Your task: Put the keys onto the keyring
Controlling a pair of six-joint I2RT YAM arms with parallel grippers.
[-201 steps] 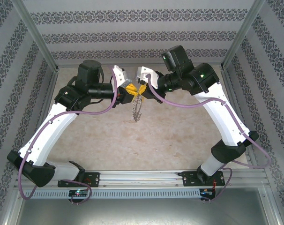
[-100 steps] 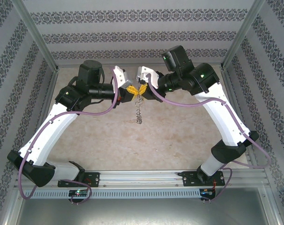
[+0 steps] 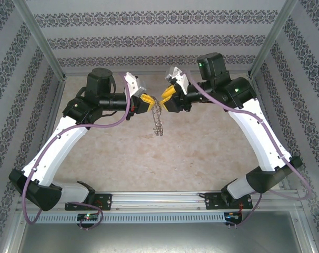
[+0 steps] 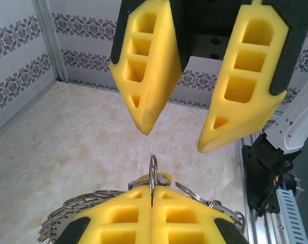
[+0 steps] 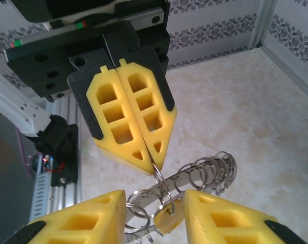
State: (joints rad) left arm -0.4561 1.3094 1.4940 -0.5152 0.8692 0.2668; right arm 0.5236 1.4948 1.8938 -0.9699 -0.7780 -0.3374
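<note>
Layout | left gripper [image 3: 147, 99] clenched on top of keyring [image 3: 158, 120], ring hangs straight down | key [image 5: 169, 217] just right of this pinch | right gripper [image 3: 166, 96] nearer to key, jaws parted around it, grasping nothing

A pale marbled table [image 3: 175, 153] is enclosed on three sides by walls [image 3: 159, 31] papered in grey damask bands. Aluminium posts [image 3: 42, 45] are set at the corners, and an aluminium rail [image 3: 159, 199] is fixed along the near edge.
</note>
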